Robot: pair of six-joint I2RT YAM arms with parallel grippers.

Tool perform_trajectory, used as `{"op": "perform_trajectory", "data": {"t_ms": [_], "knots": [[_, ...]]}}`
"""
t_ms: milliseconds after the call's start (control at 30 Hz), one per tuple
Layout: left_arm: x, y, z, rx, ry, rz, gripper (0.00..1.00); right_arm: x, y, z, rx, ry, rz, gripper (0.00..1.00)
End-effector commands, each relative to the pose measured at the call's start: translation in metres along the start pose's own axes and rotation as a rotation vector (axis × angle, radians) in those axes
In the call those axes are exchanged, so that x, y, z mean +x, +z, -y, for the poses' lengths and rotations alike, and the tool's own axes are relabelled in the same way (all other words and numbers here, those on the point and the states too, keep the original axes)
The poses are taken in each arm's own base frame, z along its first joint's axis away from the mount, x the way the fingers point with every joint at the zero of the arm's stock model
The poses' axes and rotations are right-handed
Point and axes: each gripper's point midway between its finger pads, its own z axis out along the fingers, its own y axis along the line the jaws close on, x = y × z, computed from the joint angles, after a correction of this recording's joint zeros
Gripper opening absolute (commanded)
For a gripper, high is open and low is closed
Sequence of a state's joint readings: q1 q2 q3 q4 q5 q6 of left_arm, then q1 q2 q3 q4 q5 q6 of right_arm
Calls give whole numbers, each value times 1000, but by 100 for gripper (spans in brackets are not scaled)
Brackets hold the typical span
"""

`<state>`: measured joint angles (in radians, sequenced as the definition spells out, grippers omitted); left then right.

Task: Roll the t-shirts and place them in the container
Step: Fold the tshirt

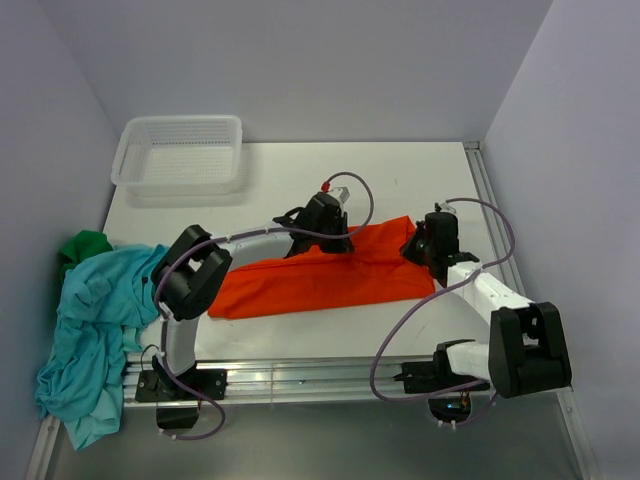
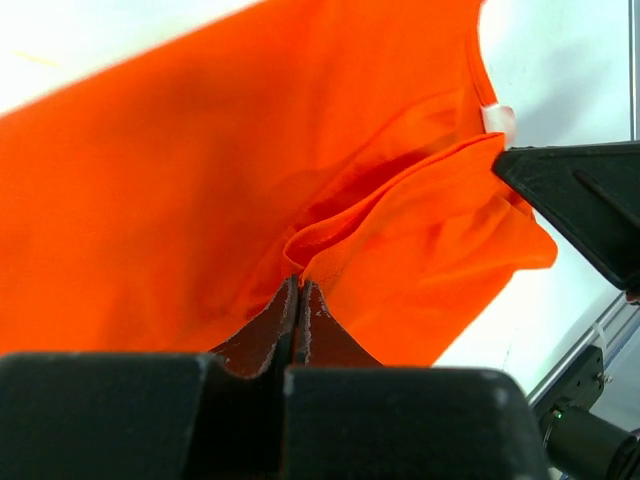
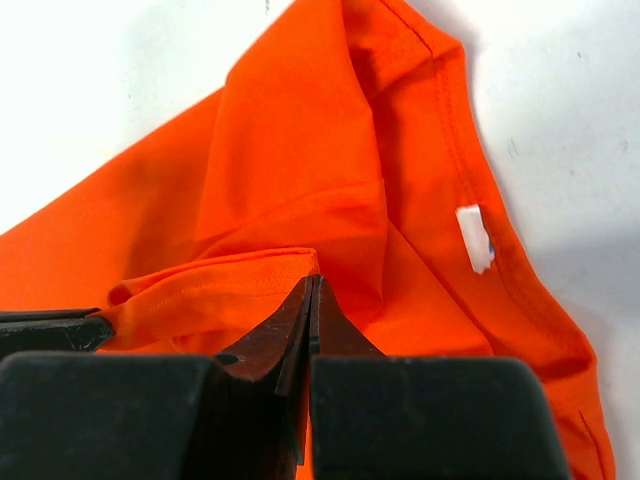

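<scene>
Stretching across the table point(image 1: 400, 170) as a long folded band, the orange-red t-shirt point(image 1: 320, 282) runs from near left to far right, with its labelled collar end on the right. The left gripper point(image 1: 335, 243) pinches a fold in its middle, jaws together. Just beside it, the right gripper point(image 1: 418, 250) is clamped on the collar end.

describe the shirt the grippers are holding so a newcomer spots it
In the middle of the white table lies the orange-red t-shirt, a long flat band. Unlike the teal t-shirt and green t-shirt heaped at the table's left edge, it is pinched by the left gripper and right gripper.
</scene>
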<state>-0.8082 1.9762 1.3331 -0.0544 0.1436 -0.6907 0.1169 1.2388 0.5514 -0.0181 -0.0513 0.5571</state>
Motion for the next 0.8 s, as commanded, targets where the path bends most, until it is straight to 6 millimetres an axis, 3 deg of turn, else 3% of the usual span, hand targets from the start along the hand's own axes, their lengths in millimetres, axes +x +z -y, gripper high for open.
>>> {"op": "perform_trajectory", "data": {"t_ms": [0,233,533,700,767], "knots": [[-17,-15,23,38,58,77,1,-6,-8,0,-1,17,33,0],[-8,-22,21,21,69,83,1,-1,-20,-5,-26,35,29,0],[8,-30,9,-18,85,72,14,17,-25,0,-20,70,-13,0],[12,-37,10,-22,98,82,15,24,-30,1,-24,84,-22,0],[18,-38,10,-24,106,73,19,28,-32,4,-13,89,-33,12]]}}
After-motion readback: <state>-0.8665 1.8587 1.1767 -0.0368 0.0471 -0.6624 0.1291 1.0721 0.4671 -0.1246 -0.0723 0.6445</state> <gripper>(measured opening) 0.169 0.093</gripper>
